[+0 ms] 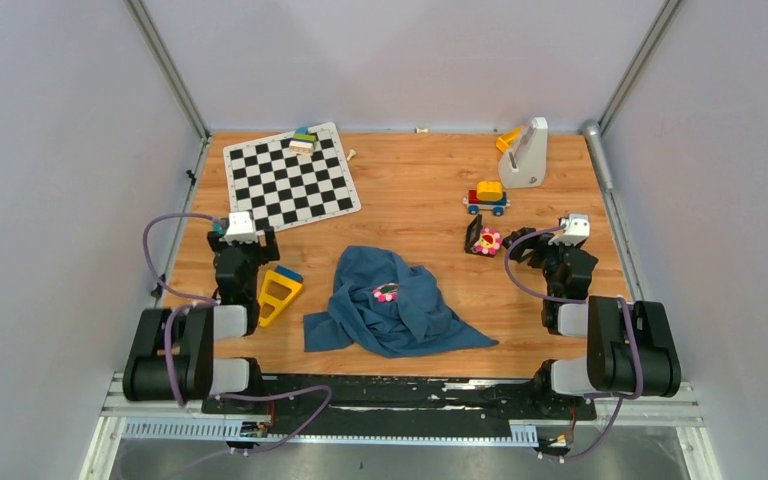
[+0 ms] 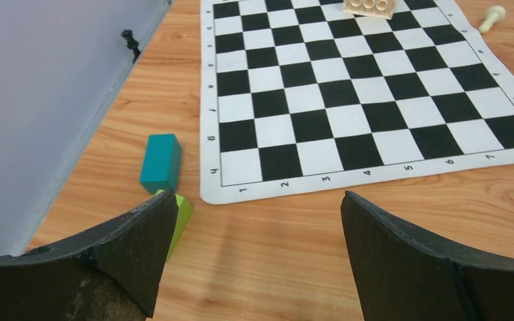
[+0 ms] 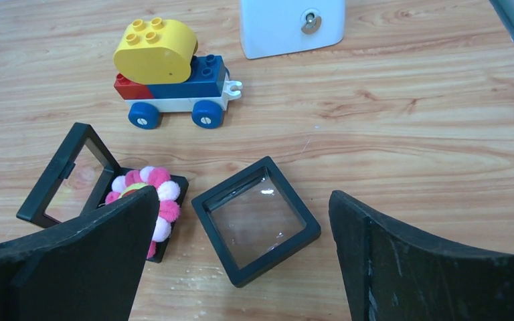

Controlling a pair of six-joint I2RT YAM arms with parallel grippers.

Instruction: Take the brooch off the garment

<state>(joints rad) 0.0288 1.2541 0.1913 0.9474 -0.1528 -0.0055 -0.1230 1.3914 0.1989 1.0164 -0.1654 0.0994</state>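
The blue garment [image 1: 390, 312] lies crumpled at the table's middle, with the brooch, a small magenta oval with a green middle [image 1: 386, 292], on its top. A flower of pink and white petals lies off the garment in an open black frame box [image 3: 67, 175], right of the cloth [image 1: 487, 240]. My right gripper [image 3: 244, 195] stands open just near of that box, nothing between its fingers; its left finger hides part of the flower. My left gripper [image 2: 258, 200] is open over bare wood near the chessboard's front corner, holding nothing.
A chessboard mat [image 1: 290, 180] lies at the back left with studded toy bricks [image 2: 369, 7] on it. A teal block [image 2: 161, 162] and a green block [image 2: 183, 210] lie by the left wall. A toy car [image 3: 167, 77], a white device [image 1: 527, 153], a yellow piece [image 1: 278, 293] and a second black frame [image 3: 255, 219] are also on the table.
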